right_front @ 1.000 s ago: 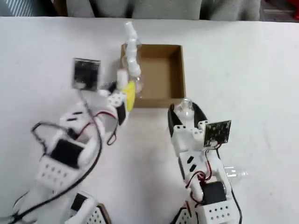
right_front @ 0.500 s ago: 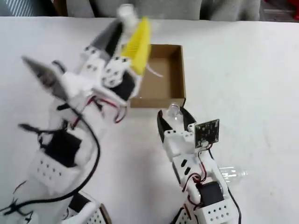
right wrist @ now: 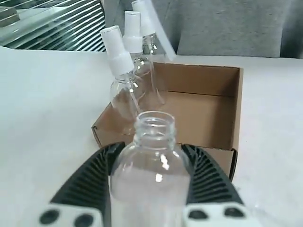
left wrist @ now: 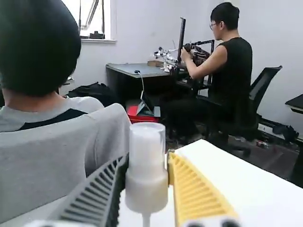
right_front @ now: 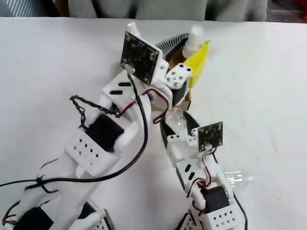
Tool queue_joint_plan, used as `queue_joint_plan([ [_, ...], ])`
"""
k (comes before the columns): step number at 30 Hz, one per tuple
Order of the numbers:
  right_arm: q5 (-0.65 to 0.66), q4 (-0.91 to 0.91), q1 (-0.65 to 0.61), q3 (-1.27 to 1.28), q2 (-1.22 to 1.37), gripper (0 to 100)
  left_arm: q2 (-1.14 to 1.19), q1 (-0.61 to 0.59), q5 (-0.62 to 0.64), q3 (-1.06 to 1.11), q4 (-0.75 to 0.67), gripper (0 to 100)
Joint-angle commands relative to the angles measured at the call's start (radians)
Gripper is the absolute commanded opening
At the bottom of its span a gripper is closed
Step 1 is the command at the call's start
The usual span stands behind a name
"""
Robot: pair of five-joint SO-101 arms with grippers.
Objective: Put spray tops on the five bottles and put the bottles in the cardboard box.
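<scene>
**Change:** the left arm has swung from the box's left side to above the cardboard box (right wrist: 208,80).

**Left gripper** (right_front: 194,44): ribbed fingers closed on a white plastic spray top (left wrist: 147,161) with a thin dip tube. Capping looks imminent.

**Right gripper** (right wrist: 151,149): clamps the bottle (right wrist: 149,189), which is clear, glossy, round-shouldered, open-necked and upright, just before the box.

**Capped bottles** (right wrist: 120,75): three, standing in the box.

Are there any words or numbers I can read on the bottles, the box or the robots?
None can be read.
The cardboard box, the open bottle and the spray top show no print.
Any marks on the circuit boards are too small to read.
</scene>
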Motion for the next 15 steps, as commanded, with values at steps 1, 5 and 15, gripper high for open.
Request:
queue_joint_plan([
  [1, -0.006, -0.002, -0.008, 0.009, -0.008, 1.5, 0.001, 0.012, -0.002, -0.057, 0.017, 2],
  [5, -0.006, 0.001, -0.008, 0.009, -0.008, 1.6, 0.001, 0.012, -0.002, -0.057, 0.101, 2],
  [15, -0.006, 0.002, -0.007, 0.009, -0.007, 1.6, -0.001, 0.01, -0.002, -0.057, 0.181, 2],
])
